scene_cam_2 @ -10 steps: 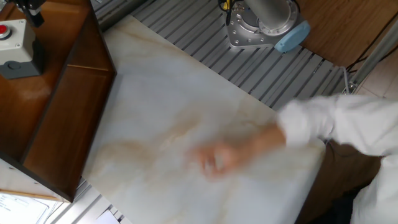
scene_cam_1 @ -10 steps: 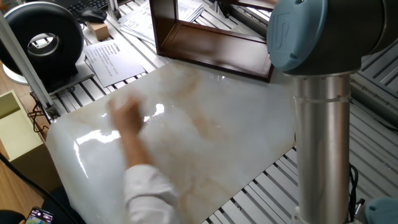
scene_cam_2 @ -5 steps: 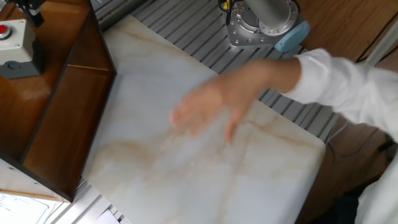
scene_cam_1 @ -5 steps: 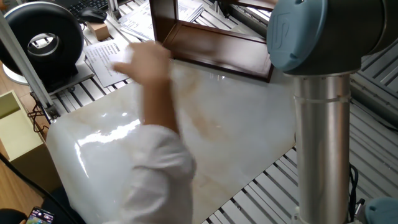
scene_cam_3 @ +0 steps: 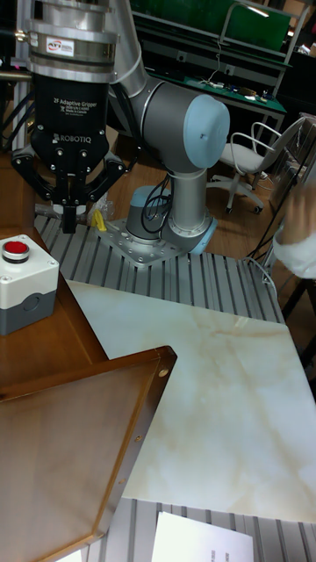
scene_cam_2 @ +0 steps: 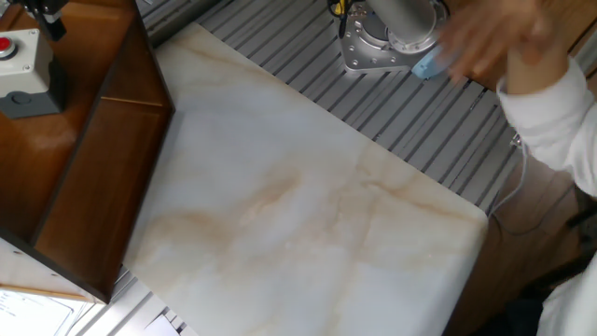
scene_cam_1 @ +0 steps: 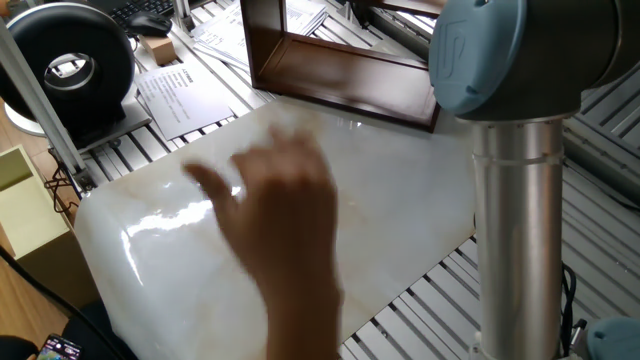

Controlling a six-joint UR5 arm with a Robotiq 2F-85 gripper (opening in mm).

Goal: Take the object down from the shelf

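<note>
Above the shelf (scene_cam_3: 79,421) the tool (scene_cam_3: 68,215) hangs, fingers together, holding nothing

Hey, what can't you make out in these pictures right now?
The object: unseen in one view; the shelf is cut off by picture edges.
A person's hand: motion-blurred in one fixed view, hiding part of the marble slab.
The gripper: whole in tall view only, dark fingers overlap; open or shut unclear.
</note>
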